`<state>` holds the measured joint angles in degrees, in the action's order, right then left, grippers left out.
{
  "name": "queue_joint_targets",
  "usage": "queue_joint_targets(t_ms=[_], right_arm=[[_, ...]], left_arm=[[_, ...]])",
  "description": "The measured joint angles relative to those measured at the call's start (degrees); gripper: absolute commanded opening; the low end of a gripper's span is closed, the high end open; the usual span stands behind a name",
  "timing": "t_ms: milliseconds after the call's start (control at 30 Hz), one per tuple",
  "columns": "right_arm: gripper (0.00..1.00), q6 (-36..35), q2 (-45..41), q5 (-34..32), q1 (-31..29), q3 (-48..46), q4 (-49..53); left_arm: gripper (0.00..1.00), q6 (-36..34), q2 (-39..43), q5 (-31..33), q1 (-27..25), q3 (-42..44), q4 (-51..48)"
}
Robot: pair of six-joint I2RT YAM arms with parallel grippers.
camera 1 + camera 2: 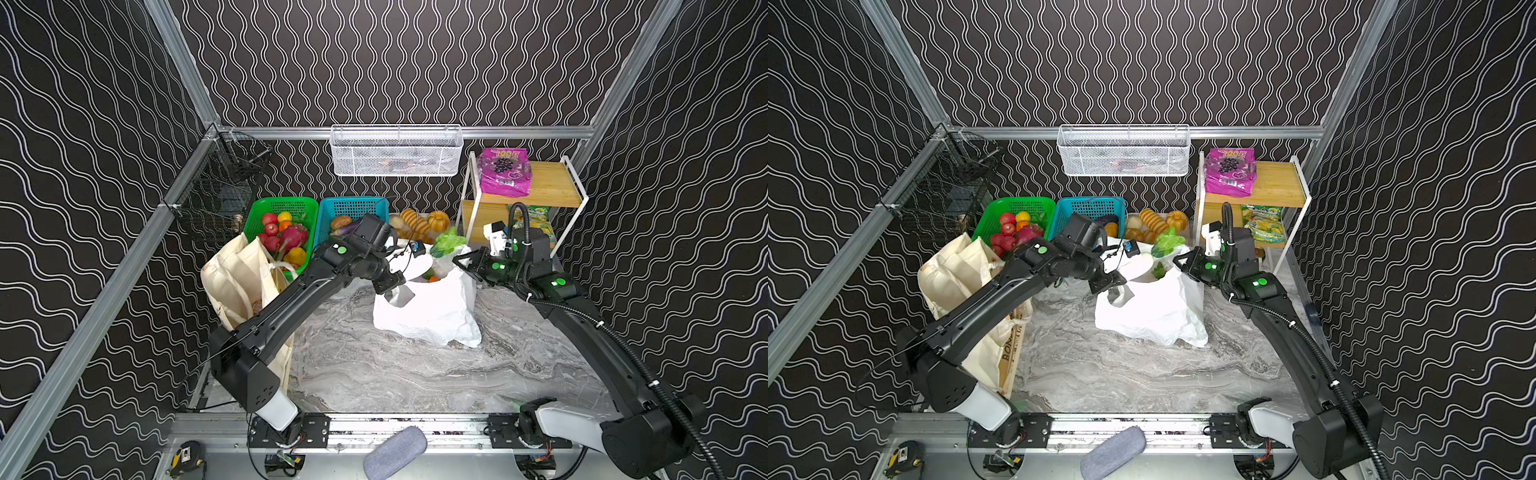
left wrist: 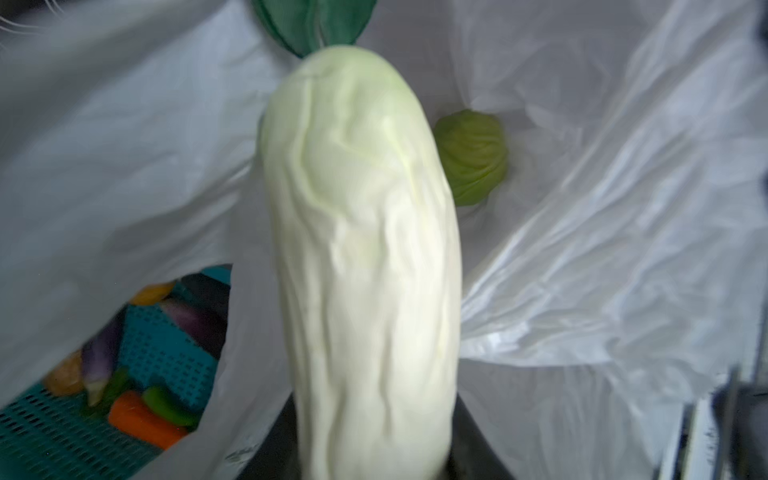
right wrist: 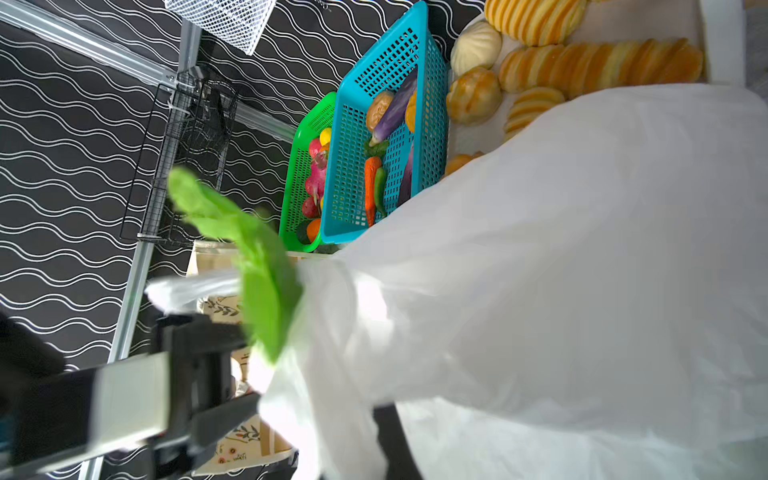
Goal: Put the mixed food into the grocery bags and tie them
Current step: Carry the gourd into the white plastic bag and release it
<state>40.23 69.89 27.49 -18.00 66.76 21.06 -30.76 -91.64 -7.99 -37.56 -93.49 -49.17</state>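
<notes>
Two robot arms reached over one white plastic bag (image 1: 432,311) at mid-table. The left gripper (image 2: 376,449), jaws partly apart, clasped one white radish (image 2: 361,232) in the bag's mouth. The right gripper (image 1: 460,262), jaws closed, pinched its rim. One canvas tote (image 1: 237,274) stood left. Behind sat one green basket (image 1: 266,205) and one teal basket (image 1: 332,205).

Black left arm (image 1: 291,303) extended toward one o'clock, left gripper (image 1: 390,276) clamping a pale white radish (image 2: 361,249); black right arm (image 1: 582,328) extended toward eleven o'clock, right gripper (image 1: 463,262) pinched on a thin white plastic bag (image 1: 432,311).
</notes>
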Motion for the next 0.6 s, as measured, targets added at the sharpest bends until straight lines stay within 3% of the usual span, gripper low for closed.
queue_joint_targets(t_ms=[267,467,600], right_arm=[[0.00,-1.3,0.1,1.4,0.0,0.0,0.0],[0.00,-1.7,0.3,3.6,0.0,0.1,-1.4],[0.00,-1.0,0.7,5.1,0.0,0.0,-3.5]], left_arm=[[0.31,-5.7,0.8,5.4,-0.9,2.2,2.3],[0.31,-10.0,-5.6,8.7,-3.9,-4.2,-5.1],[0.32,-11.3,-4.5,7.6,-5.9,-3.2,-6.2]])
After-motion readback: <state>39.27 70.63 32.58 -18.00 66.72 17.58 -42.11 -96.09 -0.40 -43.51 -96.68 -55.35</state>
